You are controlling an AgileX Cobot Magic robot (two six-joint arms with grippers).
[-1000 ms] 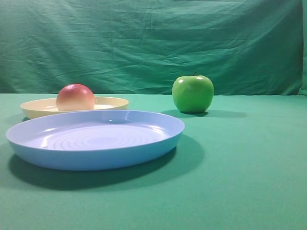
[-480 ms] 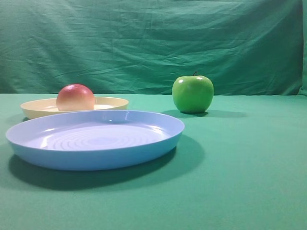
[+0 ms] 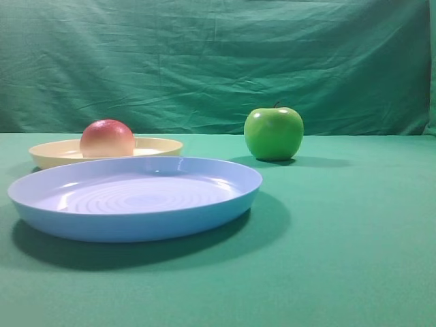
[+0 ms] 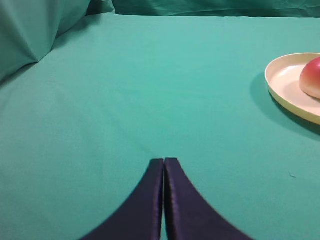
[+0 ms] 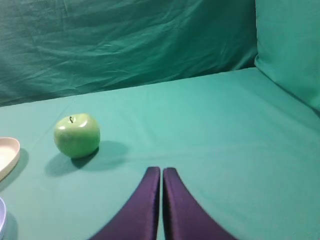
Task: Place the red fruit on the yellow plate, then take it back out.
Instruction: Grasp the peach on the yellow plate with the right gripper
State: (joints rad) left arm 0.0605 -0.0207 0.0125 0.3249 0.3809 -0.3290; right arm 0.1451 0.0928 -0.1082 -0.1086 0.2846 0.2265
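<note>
Left hand (image 4: 164, 162): 2 dark fingers pressed together, nothing between them, low over the green cloth-covered surface (image 4: 125, 90). From its wrist view the shallow round pale-yellow plastic plate (image 4: 280, 85) sits ahead and off to the right, cut by the frame edge, with the smooth round red-pink fruit (image 4: 312, 77) resting in it.

Exterior view, left to right: the red fruit (image 3: 107, 138) sits near the middle of the yellow plate (image 3: 160, 145), touching its floor, upright, no tilt to speak of. The larger round light-blue plastic plate (image 3: 136, 201) lies nearer the camera, empty, overlapping the yellow plate's front edge in view; cannot tell if the 2 rims touch. The glossy green apple with a stem (image 3: 274, 133) stands well apart to the right.

Right hand (image 5: 161, 172): fingers also together, holding nothing. Its view has the green apple (image 5: 77, 135) ahead-left and only a sliver of the yellow plate (image 5: 7, 155) at the far left edge; fruit not in that view.

Judgement: placement looks done, take-out is what remains. Fruit is round, so no long axis to align with. The left hand looks the nearer one; the fruit lies forward-right of it. It would need to open before closing in.
</note>
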